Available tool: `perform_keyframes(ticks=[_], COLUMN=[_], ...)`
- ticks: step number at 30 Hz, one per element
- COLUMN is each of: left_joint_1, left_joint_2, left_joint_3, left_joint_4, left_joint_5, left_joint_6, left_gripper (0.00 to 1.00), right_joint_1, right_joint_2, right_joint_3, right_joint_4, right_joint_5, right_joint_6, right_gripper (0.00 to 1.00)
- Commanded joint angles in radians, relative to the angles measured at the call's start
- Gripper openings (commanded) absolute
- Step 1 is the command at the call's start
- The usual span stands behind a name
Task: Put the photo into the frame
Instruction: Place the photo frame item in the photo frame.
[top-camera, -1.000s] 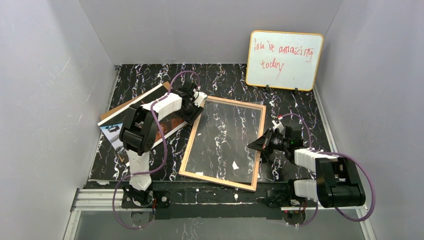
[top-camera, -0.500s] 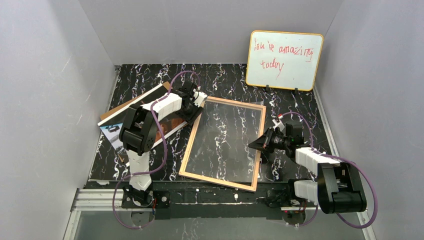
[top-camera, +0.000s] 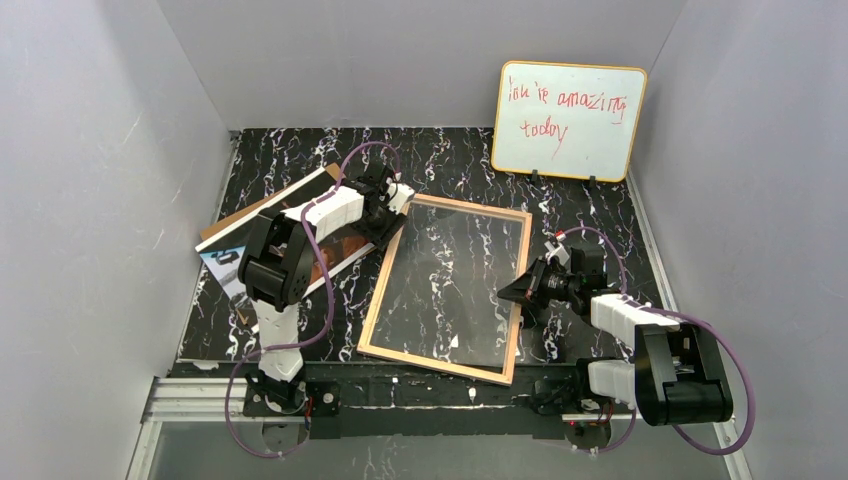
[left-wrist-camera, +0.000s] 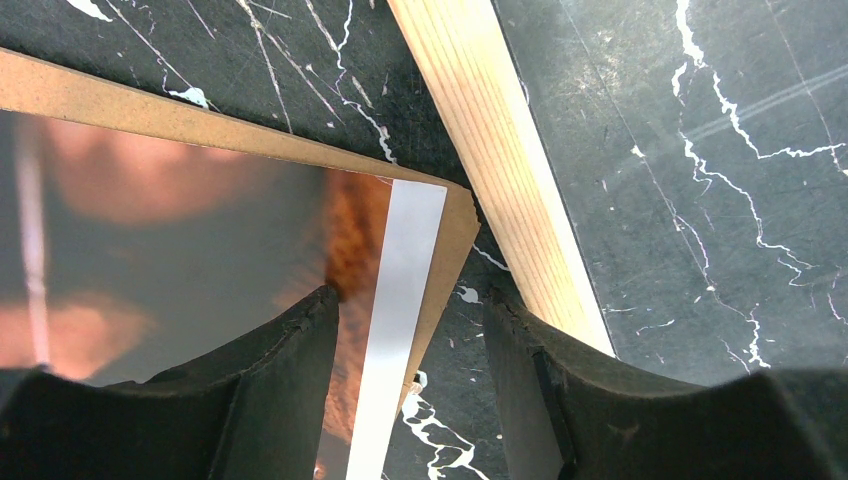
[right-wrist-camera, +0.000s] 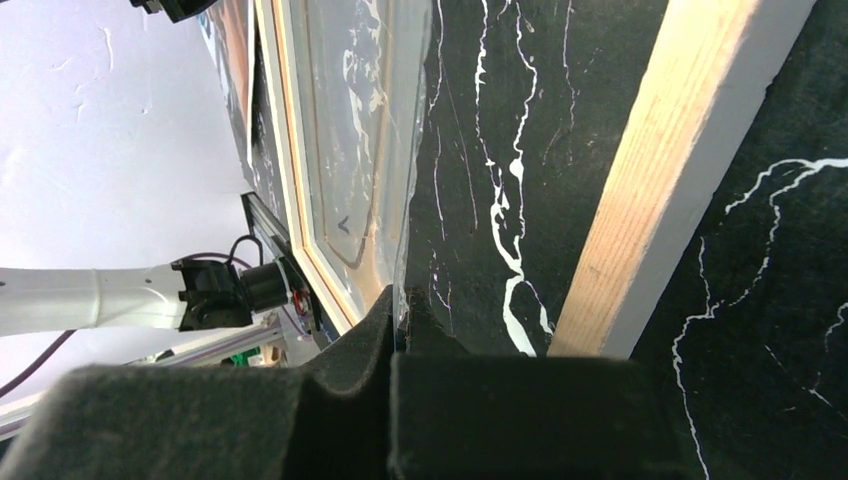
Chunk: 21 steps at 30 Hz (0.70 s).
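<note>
- The frame (top-camera: 381, 290) lies back up in the middle of the dark marbled surface (top-camera: 450, 160); a whiteboard (top-camera: 568, 120) stands behind it, well apart.
- The photo (left-wrist-camera: 180, 230) lies left of the frame on a brown backing board (left-wrist-camera: 200, 115), whose corner almost touches the frame's wooden rail.
- The left gripper (left-wrist-camera: 410, 370) has its jaws wide, one on either side of that corner, holding nothing.
- The right gripper (right-wrist-camera: 405, 315) has its jaws narrow, pinching the raised edge of the clear pane (right-wrist-camera: 415, 150) inside the right rail.
- Since a second ago the right arm's elbow has shifted slightly; the frame, the photo and the left arm are unchanged.
</note>
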Motion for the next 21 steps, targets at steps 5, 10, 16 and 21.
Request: perform_keyframes(ticks=[5, 10, 16, 21], left_joint_1=[-0.015, -0.016, -0.016, -0.016], left_joint_2=[0.086, 0.09, 0.092, 0.094], left_joint_3=[-0.058, -0.058, -0.056, -0.057], left_joint_4=[-0.079, -0.078, -0.078, -0.077], left_joint_5=[0.047, 0.049, 0.048, 0.046], left_joint_6=[-0.004, -0.005, -0.004, -0.002], left_gripper=[0.53, 0.53, 0.53, 0.53], right_joint_1=[0.001, 0.001, 0.003, 0.012], right_joint_2=[0.024, 0.03, 0.037, 0.023], right_joint_3=[0.025, 0.023, 0.037, 0.062], right_joint_4=[0.109, 0.103, 0.05, -0.051], right_joint_5=[-0.085, -0.132, -0.155, -0.12], right_joint_6=[0.045, 0.046, 0.017, -0.05], right_gripper=[0.01, 0.01, 0.01, 0.01])
